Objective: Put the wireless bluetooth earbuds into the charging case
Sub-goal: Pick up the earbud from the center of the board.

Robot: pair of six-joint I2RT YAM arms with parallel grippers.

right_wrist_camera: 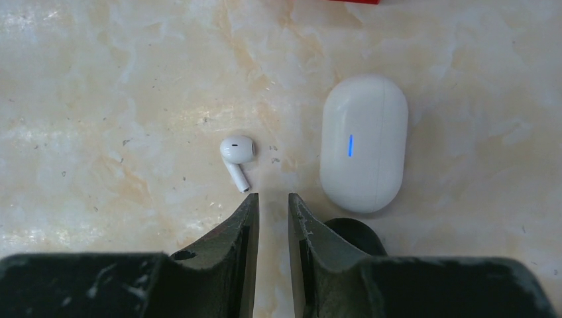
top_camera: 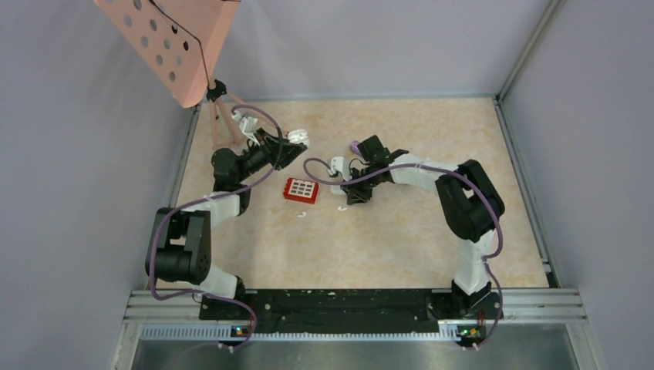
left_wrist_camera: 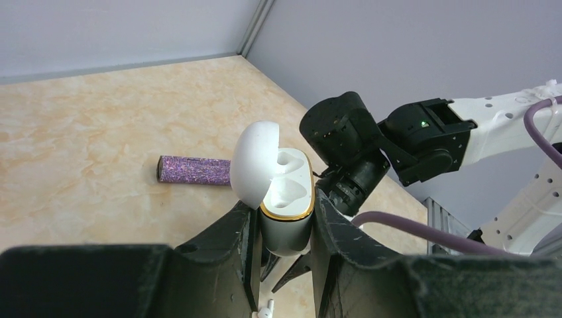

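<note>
My left gripper (left_wrist_camera: 285, 204) is shut on a white charging case (left_wrist_camera: 286, 192) with a gold rim. It holds the case upright above the table with the lid open to the left and both sockets empty. In the top view this gripper (top_camera: 295, 141) is at the back left. My right gripper (right_wrist_camera: 272, 196) is low over the table, jaws a narrow gap apart and empty. A white earbud (right_wrist_camera: 236, 151) lies just ahead and left of its fingertips. A closed white case (right_wrist_camera: 363, 142) with a blue light lies to the right. Another white earbud (top_camera: 302, 213) lies near the red tray.
A small red tray (top_camera: 301, 190) lies between the arms. A purple glitter microphone (left_wrist_camera: 195, 170) lies on the table behind the held case. A dark rounded thing (right_wrist_camera: 354, 232) sits beside my right finger. A pink perforated stand (top_camera: 173, 42) is at the back left.
</note>
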